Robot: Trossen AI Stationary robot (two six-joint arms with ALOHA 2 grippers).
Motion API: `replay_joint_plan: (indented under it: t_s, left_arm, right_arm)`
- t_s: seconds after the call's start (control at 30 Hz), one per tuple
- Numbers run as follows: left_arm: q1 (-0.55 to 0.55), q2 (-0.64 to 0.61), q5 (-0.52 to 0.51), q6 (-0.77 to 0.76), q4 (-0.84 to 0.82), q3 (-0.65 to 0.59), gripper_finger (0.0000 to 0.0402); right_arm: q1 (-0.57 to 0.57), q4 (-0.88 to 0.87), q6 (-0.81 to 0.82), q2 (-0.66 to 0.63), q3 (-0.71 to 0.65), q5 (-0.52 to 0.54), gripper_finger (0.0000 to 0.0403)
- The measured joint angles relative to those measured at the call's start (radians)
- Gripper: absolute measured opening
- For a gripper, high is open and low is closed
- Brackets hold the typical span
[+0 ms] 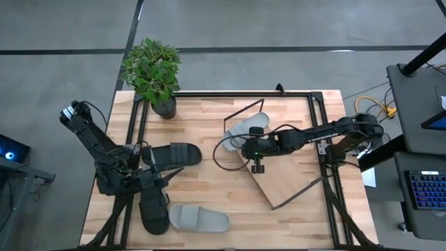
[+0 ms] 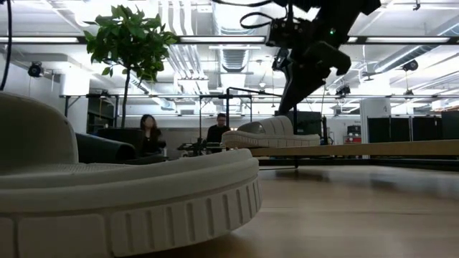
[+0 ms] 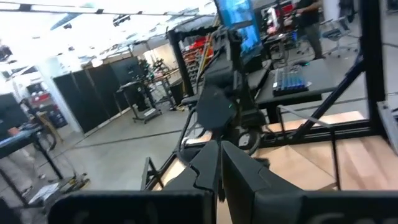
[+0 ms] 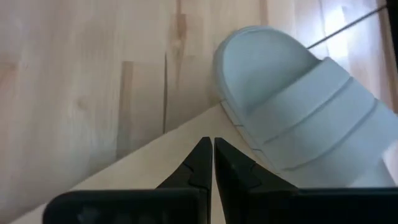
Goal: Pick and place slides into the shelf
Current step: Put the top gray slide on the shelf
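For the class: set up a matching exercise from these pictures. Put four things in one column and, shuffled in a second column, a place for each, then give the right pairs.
Column one:
1. potted plant
2. grey slide near the right gripper
3. other grey slide
4. black slide lying crosswise

Column two:
A. on the shelf
B. at the table's far left corner
C. at the table's near edge
D. left half of the table, beside the left gripper

Pairs: 1-B, 2-A, 3-C, 4-D

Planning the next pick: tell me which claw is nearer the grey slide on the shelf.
Right. The right claw hangs shut just beside the grey slide on the shelf; the left claw sits across the table, over the black slides.
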Motion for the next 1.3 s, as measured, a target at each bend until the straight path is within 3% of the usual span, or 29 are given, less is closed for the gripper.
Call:
replay_joint_plan:
  t_s: [0.13,1.3]
  left_arm:
    - [-0.032,0.004,-0.002,0.103,0.04,0.001,0.0003]
    - [-0.037,0.008,-0.005,0.102,0.043,-0.001,0.0003]
  right_arm:
    - [0.0,0.002,-0.017,0.026,-0.001,0.0,0.0008]
    - [-0.077,0.091,-0.04,0.139,-0.003,-0.027,0.0008]
